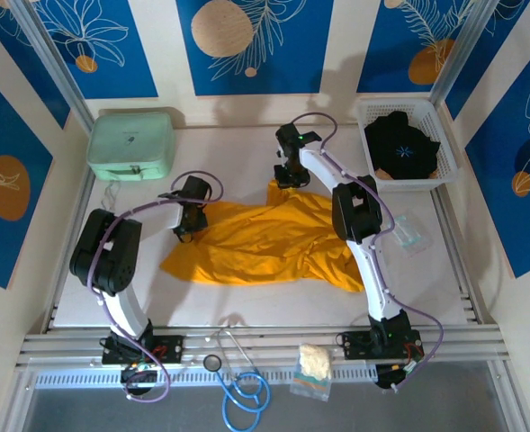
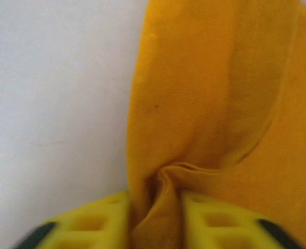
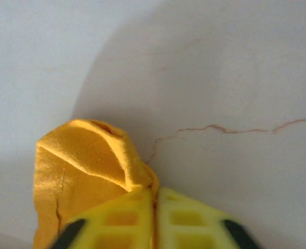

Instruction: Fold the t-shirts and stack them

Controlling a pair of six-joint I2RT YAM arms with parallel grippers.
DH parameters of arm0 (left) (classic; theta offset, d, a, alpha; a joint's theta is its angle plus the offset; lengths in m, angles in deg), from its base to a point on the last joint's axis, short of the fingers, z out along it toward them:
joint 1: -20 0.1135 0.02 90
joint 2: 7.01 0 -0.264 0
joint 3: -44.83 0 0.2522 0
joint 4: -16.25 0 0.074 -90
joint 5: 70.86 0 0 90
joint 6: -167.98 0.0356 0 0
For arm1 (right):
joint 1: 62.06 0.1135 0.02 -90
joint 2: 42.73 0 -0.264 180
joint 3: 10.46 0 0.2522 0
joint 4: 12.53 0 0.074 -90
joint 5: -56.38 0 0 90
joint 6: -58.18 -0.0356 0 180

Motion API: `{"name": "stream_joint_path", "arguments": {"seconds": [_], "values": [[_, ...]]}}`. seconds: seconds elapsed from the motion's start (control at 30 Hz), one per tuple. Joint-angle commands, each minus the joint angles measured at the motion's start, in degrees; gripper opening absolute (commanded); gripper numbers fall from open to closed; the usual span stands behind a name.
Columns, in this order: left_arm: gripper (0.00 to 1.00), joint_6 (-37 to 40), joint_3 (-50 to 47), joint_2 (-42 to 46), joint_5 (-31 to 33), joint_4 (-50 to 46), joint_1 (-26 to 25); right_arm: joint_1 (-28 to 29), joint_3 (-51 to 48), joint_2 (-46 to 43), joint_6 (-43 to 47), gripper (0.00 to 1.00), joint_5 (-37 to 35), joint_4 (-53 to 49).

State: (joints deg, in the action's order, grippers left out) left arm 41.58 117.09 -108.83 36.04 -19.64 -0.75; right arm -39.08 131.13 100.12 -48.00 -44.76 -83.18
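- Step in hand: first fold of the orange shirt [image 1: 265, 243]. It lies spread and rumpled mid-table [image 1: 247, 153], between the two arms, with no clean fold in it.
- Left gripper [image 1: 186, 227]: clamped on the shirt's far left edge. In the wrist view a bunch of cloth sits between the yellow fingers [image 2: 90, 228], and the gap is only as wide as the cloth.
- Right gripper [image 1: 287, 180]: on the far edge of the same shirt, near its middle. In the wrist view the jaws are almost touching with a thin bit of hem pinched between them. A small flap of cloth sticks out past the tips.
- Black shirt [image 1: 404, 144]: bundled in the white basket [image 1: 444, 180] at the far right corner, blue print facing up, well apart from both grippers.
- Progress, my read: early. One shirt gripped, nothing folded, nothing stacked.
- Next move likely needs both arms in sync. Lift the far edge, hold the spacing so the cloth stays taut, then carry it over toward the near edge.
- Flattening comes first if the wrinkles in the middle don't pull out.
- Risk: the right grip holds very little hem and could slip under tension.
- Clear bag [image 1: 410, 232] lies just beside the right arm, near the shirt's right side. It could get dragged along.
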Motion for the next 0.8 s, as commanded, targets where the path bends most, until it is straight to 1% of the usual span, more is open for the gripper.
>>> {"name": "stream_joint_path", "arguments": {"seconds": [0.0, 0.07, 0.23, 0.4, 0.47, 0.6, 0.7, 0.77], "values": [[0.09, 0.36, -0.55, -1.42, -2.27, 0.24, 0.41, -0.8, 0.76, -1.54, -2.63, 0.0, -3.16, -1.08], [0.0, 0.6, -1.01, -0.15, -1.88, 0.33, 0.37, -1.33, -0.16, -4.15, -3.92, 0.0, -5.76, -0.59], [0.0, 1.77, -1.37, 3.78, -0.96, -0.1, 0.44, -2.58, -6.94, -14.65, -7.62, 0.0, -11.21, 3.48], [0.0, 2.13, -1.28, 6.09, -0.82, -0.28, 0.4, -1.75, -15.94, -25.38, -9.21, 0.0, -15.22, 7.56], [0.0, 2.22, -1.52, 6.65, -1.15, -0.1, 0.39, -0.58, -19.63, -28.64, -9.53, 0.0, -16.25, 8.52], [0.0, 2.13, -2.31, 7.56, -2.2, 0.74, 0.36, 2.81, -27.21, -32.48, -11.15, 0.0, -14.85, 10.23], [0.0, 1.96, -3.1, 8.46, -3.01, 1.14, 0.36, 7.34, -33.9, -34.1, -13.62, 0.0, -14.27, 11.95], [0.05, 1.9, -3.84, 9.45, -3.28, 1.26, 0.36, 10.95, -38.36, -34.54, -16.57, 0.0, -14.36, 12.49]]}}
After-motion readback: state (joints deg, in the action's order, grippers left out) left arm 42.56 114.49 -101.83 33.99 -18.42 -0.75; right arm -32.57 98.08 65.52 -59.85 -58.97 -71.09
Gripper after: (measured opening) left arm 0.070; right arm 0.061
